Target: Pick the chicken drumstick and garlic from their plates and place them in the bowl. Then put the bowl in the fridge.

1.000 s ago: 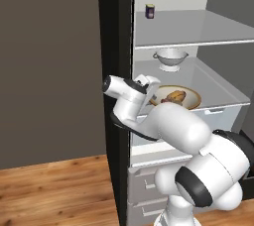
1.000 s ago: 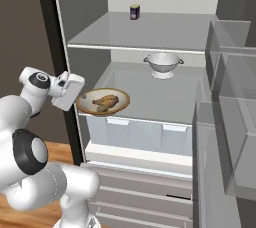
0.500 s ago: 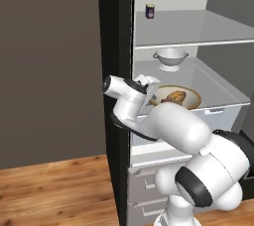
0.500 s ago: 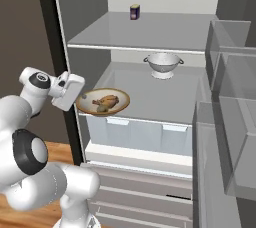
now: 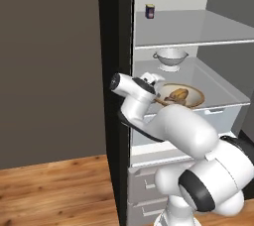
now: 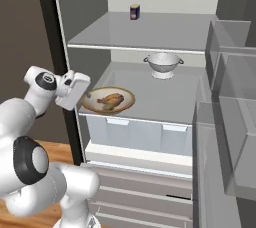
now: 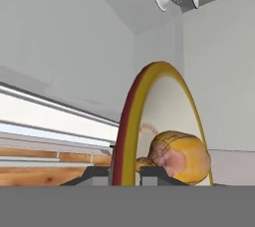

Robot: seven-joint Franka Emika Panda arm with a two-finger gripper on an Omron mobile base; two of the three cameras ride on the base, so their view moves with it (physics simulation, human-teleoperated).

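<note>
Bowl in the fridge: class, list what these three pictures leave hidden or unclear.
- Garlic: not discernible in the bowl; in the base views the contents are too small, in the hand view the chicken drumstick fills only the lower part.
- Small can: label too small to read.

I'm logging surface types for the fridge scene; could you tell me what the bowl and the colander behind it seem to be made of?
The bowl: probably glazed ceramic, smooth beige with a thin brown rim. The colander: apparently polished steel, shiny grey with two handles. The shelf beneath both looks like frosted glass or plastic.
</note>
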